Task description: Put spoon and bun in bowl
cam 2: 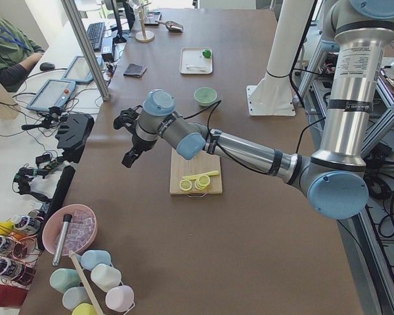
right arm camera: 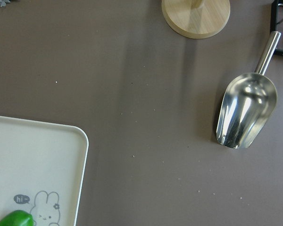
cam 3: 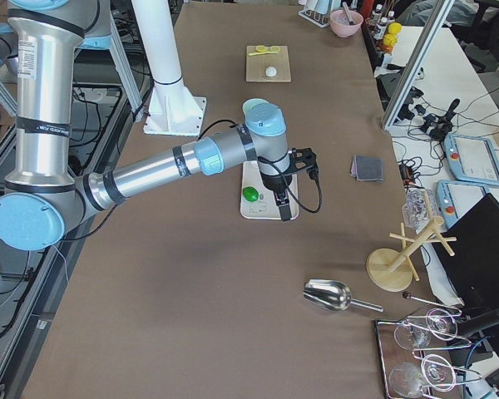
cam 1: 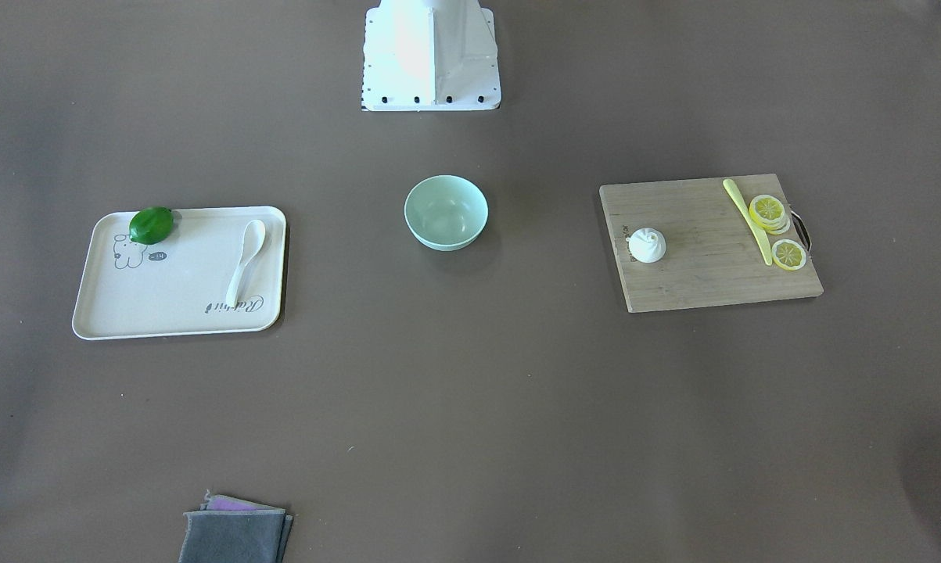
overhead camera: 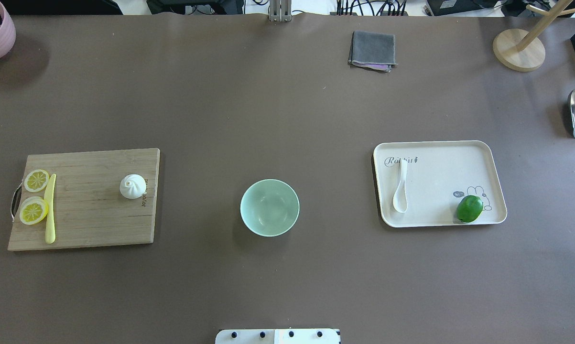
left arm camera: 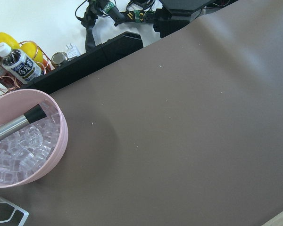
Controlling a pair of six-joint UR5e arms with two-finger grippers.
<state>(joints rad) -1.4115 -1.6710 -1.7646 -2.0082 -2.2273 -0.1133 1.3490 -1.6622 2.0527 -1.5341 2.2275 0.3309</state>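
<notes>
Bowl (overhead camera: 269, 208) is seen at the table's middle, nearest the robot's base. To its left the bun (overhead camera: 133, 186) is set upright on a wooden cutting board (overhead camera: 86, 220). To its right the spoon (overhead camera: 401, 193) is laid on a cream tray (overhead camera: 440, 172). The left gripper (cam 2: 130, 156) and right gripper (cam 3: 283, 206) are held above the table; both are parted.
</notes>
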